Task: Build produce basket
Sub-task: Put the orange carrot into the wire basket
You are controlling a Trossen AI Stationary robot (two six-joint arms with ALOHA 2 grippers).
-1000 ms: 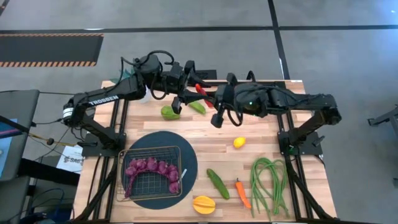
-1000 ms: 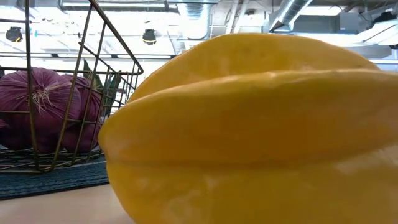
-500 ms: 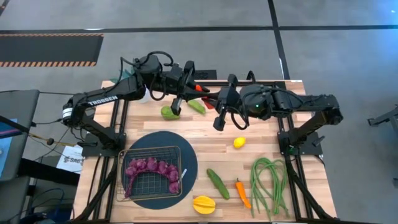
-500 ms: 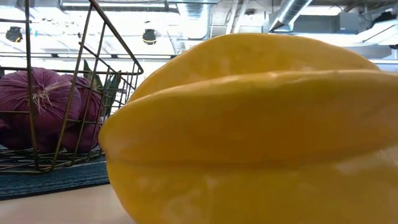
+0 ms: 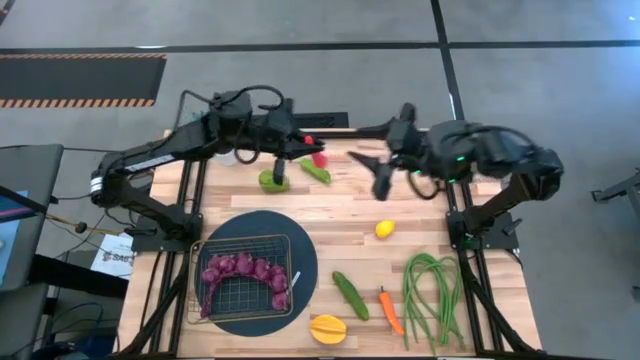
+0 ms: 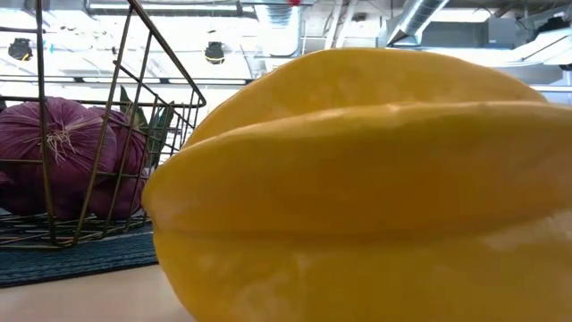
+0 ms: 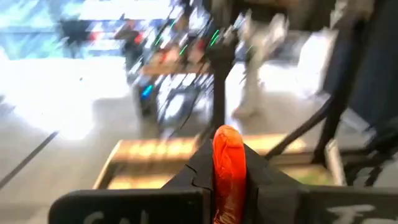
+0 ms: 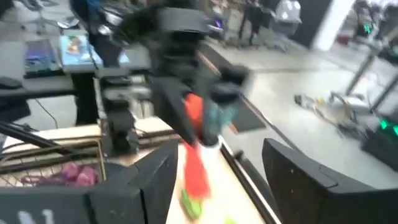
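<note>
**Left gripper clamping a red pepper above the table's far edge**

Left gripper (image 5: pixel 312 153) is holding the red pepper (image 5: pixel 319 157) between closed fingers in the high view, near the far edge of the table (image 5: pixel 330 215). Right gripper (image 5: pixel 380 172) is hanging just beside it, fingers apart and empty. The basket (image 5: pixel 243 279) is sitting on a dark round mat (image 5: pixel 305 262) at the near left, with the purple onion string (image 5: pixel 243 270) inside; the remaining produce — cucumber (image 5: pixel 350 295), lemon (image 5: pixel 385 229), green beans (image 5: pixel 430 295) — is lying loose on the wood.

In the low view, a yellow-orange fruit (image 6: pixel 357 188) is filling most of the sight, the basket's wire wall beside it.

From the left wrist, the pepper is standing pinched between the dark fingers (image 7: pixel 267 186).

From the right wrist, the fingers are spread wide, the pepper hanging ahead in the other arm's grip.
</note>
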